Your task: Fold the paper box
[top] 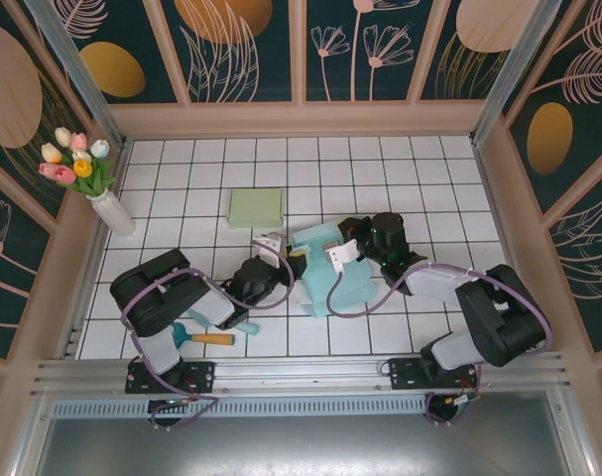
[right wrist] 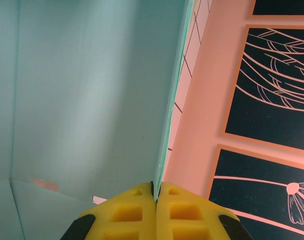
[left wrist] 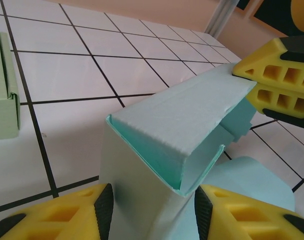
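Yellow fingers on the right end effector [right wrist: 156,192] are pressed tight together, pinching the thin edge of one flap of the teal paper box [left wrist: 177,120]. The left end effector [left wrist: 149,212] has a finger on each side of a folded-up wall of the same box; I cannot tell if it is squeezing the wall or only sitting around it. The box is half made, one wall bent over like a little tunnel, and it sits on the white tiled counter [top: 181,178] in the middle, between the two arms. I think the step now is making a side wall stand. Next, the left one needs a firm hold on the crease while the right one slowly bends its flap over.
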You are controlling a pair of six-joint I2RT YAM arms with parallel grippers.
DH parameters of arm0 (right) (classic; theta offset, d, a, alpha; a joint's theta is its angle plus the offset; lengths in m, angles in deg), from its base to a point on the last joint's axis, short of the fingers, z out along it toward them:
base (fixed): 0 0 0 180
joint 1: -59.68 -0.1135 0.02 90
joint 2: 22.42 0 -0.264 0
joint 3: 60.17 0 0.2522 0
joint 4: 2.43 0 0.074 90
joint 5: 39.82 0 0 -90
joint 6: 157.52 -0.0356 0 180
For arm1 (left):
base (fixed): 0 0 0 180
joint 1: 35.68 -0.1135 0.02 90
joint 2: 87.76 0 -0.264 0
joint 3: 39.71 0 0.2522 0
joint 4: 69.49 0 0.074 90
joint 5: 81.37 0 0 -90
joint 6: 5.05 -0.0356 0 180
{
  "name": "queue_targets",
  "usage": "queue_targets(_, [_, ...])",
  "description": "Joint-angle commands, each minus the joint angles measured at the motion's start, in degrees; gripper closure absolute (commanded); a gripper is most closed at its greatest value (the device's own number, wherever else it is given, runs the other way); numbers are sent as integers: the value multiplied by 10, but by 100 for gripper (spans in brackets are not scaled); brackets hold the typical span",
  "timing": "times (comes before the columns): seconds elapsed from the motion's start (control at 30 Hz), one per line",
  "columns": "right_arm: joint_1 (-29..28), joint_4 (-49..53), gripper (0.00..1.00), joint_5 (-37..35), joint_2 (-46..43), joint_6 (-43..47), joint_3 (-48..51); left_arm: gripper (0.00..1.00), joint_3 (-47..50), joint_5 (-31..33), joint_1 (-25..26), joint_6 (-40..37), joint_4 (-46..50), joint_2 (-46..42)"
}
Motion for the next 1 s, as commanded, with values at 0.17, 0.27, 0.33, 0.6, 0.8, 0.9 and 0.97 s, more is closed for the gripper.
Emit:
queue_targets(0.17, [-8,21,100,20,-4,3,10,51,-58,90,17,12,49,34])
queue_targets(0.27, [-8,26,100,21,-10,3,10,51,-70,140,18,21,72,50])
queue_targets(0.33, [-8,30,100,23,-14,3,9,51,-83,170,18,23,90,61])
queue_targets(0.6, [-9,40,100,22,-17,-1,7,53,-113,257,18,49,151,82])
queue_targets(0.8, [-9,34,100,7,-16,-7,7,64,-111,351,17,83,226,75])
queue_targets(0.9, [-9,33,100,5,-17,-11,7,70,-116,401,17,101,276,74])
queue_targets(0.97, [-9,32,100,1,-18,-14,7,74,-129,422,15,112,314,77])
